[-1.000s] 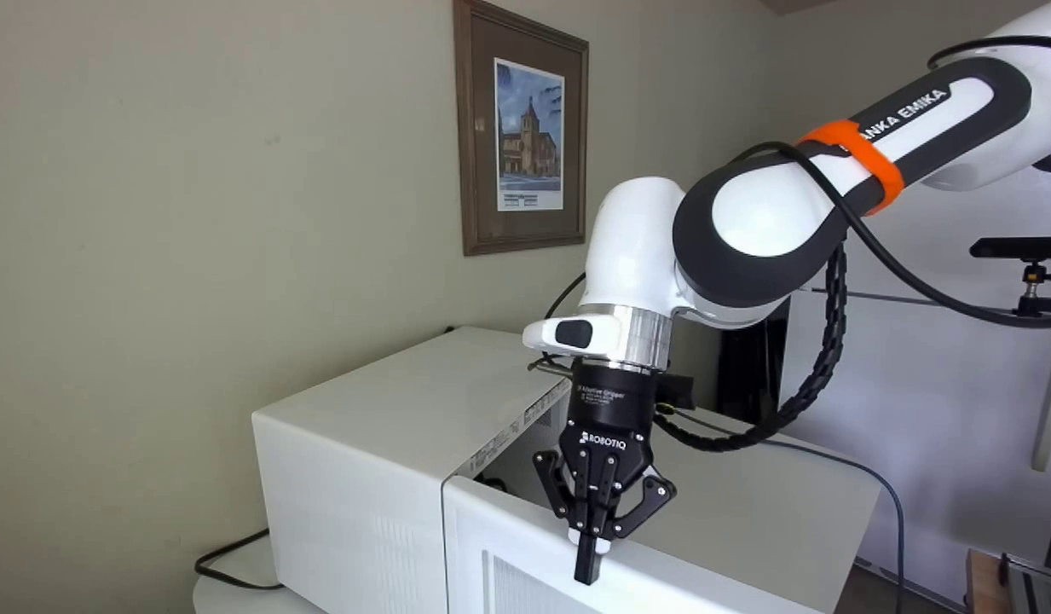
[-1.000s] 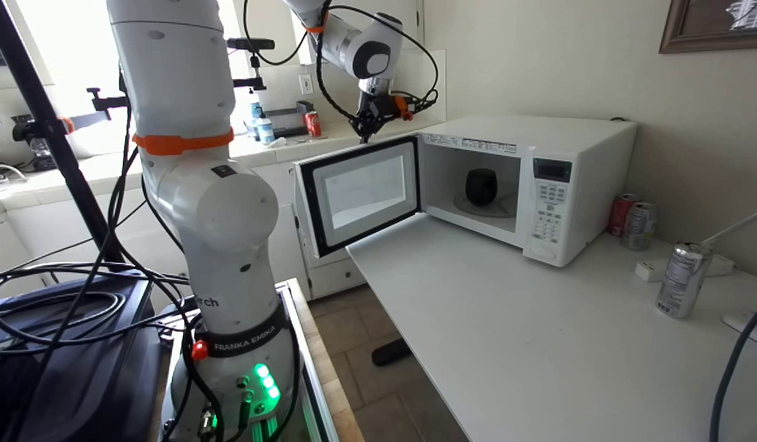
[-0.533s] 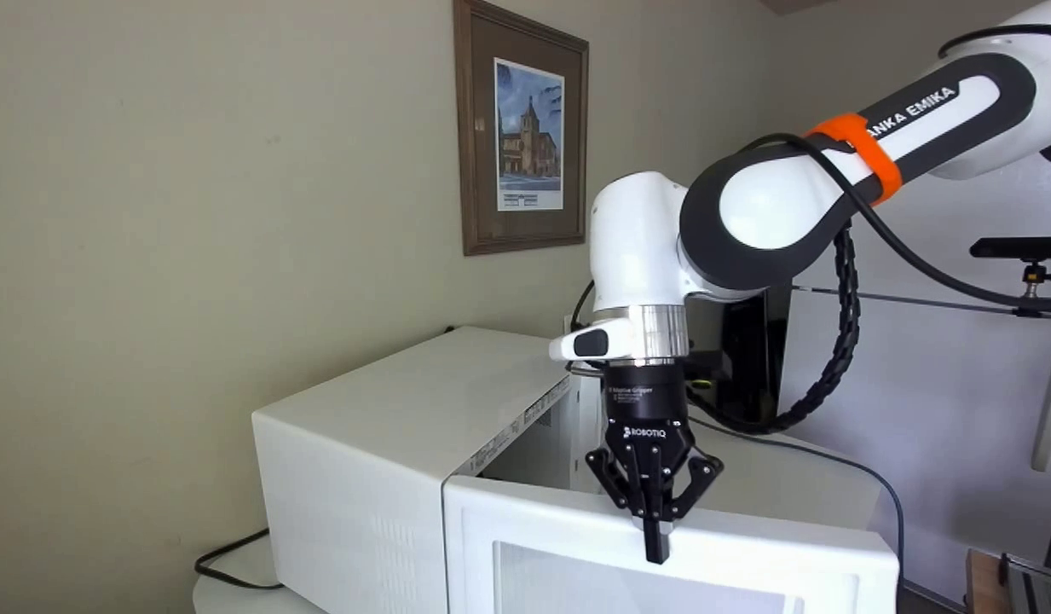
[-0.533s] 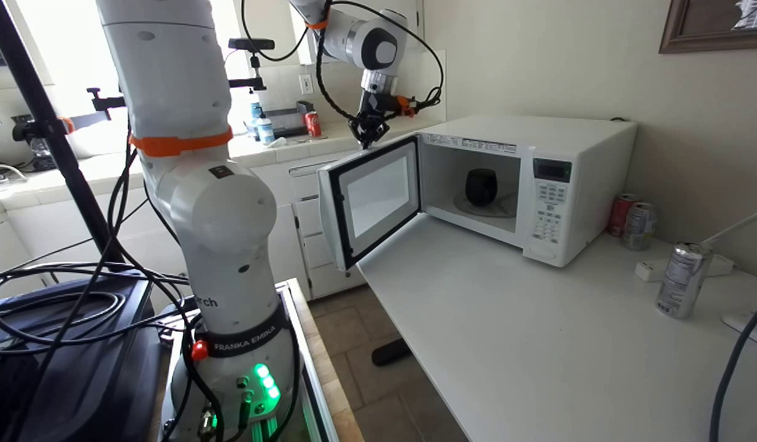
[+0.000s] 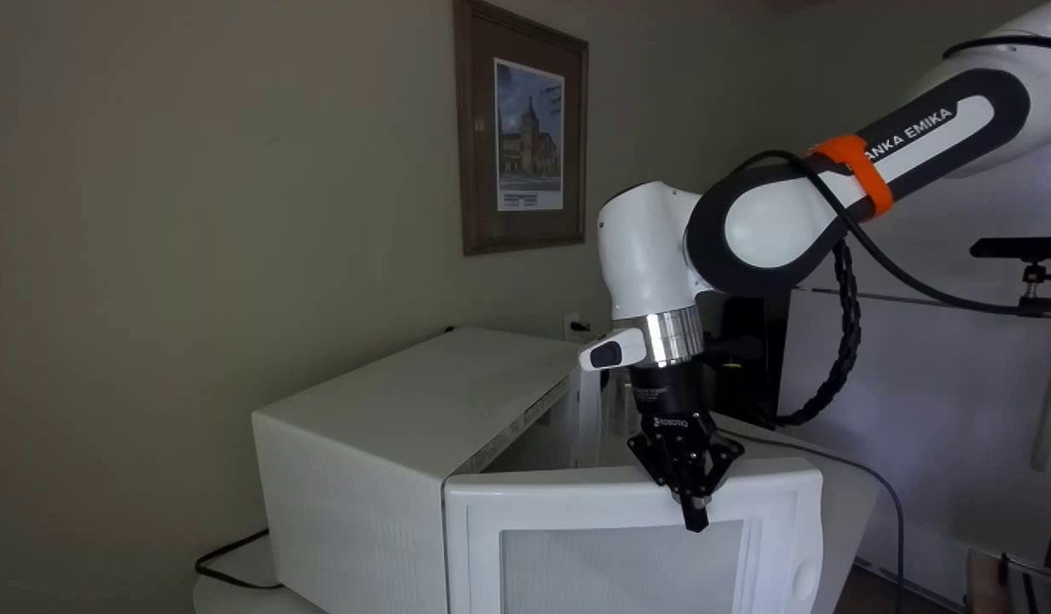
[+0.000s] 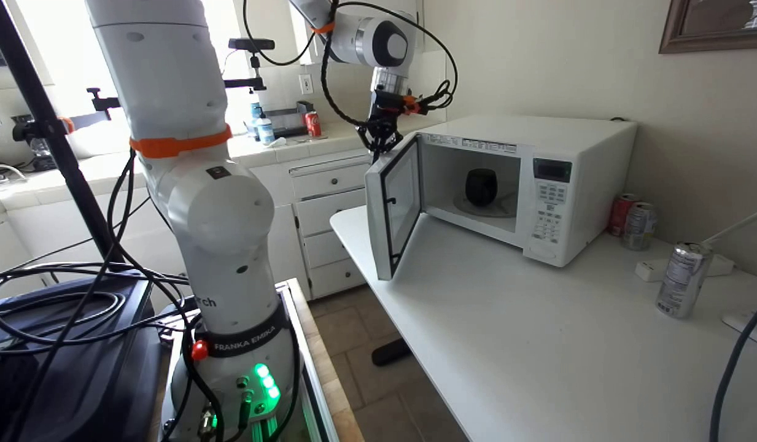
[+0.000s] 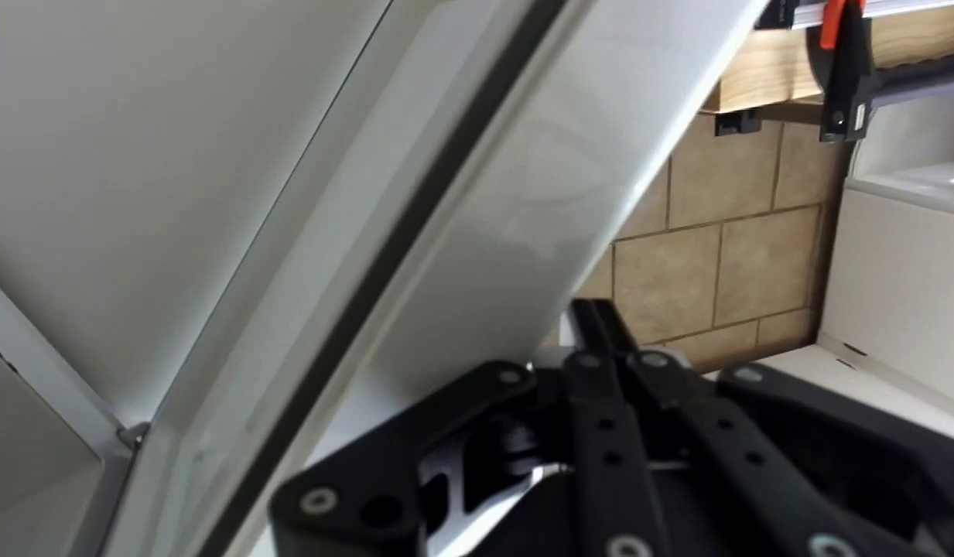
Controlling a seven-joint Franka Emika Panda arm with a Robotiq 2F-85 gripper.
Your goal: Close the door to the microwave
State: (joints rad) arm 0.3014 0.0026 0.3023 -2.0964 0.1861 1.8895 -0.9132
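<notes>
On the white table (image 6: 507,344), the microwave (image 6: 525,190) is standing with its door (image 5: 629,558) hanging partway open, jutting out from the front at an angle (I'm looking straight inside in an exterior view, where a dark cup (image 6: 481,187) is sitting on the turntable (image 6: 504,210)). Arching above, the white arm (image 5: 770,226) is holding its black gripper (image 5: 694,517) tip-down and slightly tilted at the door's outer face, by the top edge and toward the free side. The fingers (image 7: 589,329) are lying together, side by side; they are sitting right by the door, though I'm not managing to tell whether they are touching it. At the microwave's side a red can (image 6: 621,215) and a silver can (image 6: 640,227) are standing close together, while another silver can (image 6: 683,280) is standing apart from them.
</notes>
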